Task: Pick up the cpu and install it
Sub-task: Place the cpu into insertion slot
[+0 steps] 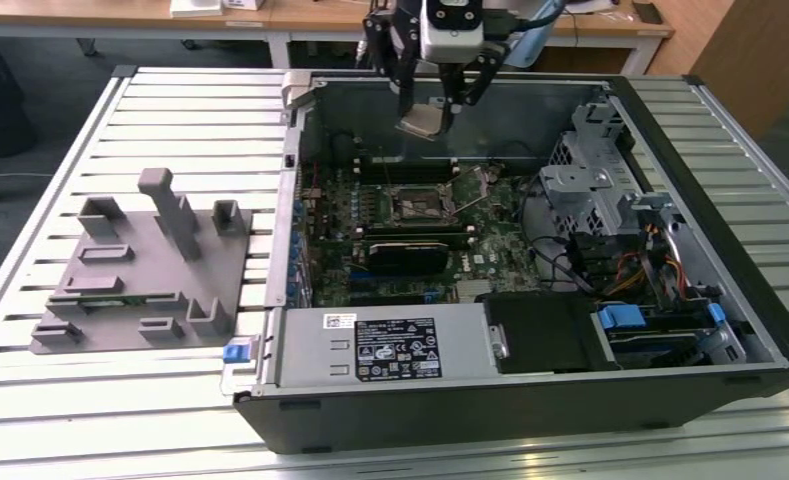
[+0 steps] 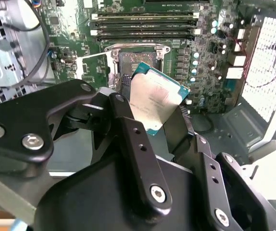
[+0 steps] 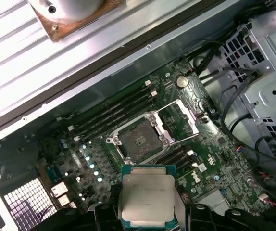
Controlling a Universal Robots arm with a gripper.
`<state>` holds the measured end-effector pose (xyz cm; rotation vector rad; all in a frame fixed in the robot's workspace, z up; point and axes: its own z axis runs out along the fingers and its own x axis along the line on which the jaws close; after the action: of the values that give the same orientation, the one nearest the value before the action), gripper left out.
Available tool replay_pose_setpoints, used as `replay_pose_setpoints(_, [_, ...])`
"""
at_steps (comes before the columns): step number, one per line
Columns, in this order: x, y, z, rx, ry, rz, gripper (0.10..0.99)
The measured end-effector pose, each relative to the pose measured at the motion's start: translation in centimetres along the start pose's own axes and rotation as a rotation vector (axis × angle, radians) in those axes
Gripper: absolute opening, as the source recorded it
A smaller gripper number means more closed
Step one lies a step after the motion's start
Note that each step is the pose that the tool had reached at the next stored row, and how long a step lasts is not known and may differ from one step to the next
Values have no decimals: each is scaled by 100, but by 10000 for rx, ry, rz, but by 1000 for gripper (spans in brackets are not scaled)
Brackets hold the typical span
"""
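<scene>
Your pincer (image 1: 433, 104) clamped tight on the cpu (image 2: 155, 98), chip tilted, high and well apart from the open socket (image 3: 138, 139).

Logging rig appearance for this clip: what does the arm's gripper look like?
The gripper is black: two fingers of flat linkage bars joined by silver hex-socket screws, small holes along them. In the exterior view, a white housing sits above it.

The cpu (image 3: 146, 199) is silvery with a teal edge. The motherboard (image 1: 498, 238) is dark green. The fixture (image 1: 127, 285) is grey.
</scene>
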<state>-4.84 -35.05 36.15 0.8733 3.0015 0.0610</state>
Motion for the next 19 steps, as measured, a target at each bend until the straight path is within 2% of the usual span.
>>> replay_pose_setpoints(19, [10,15,23,10,-109,2632,525])
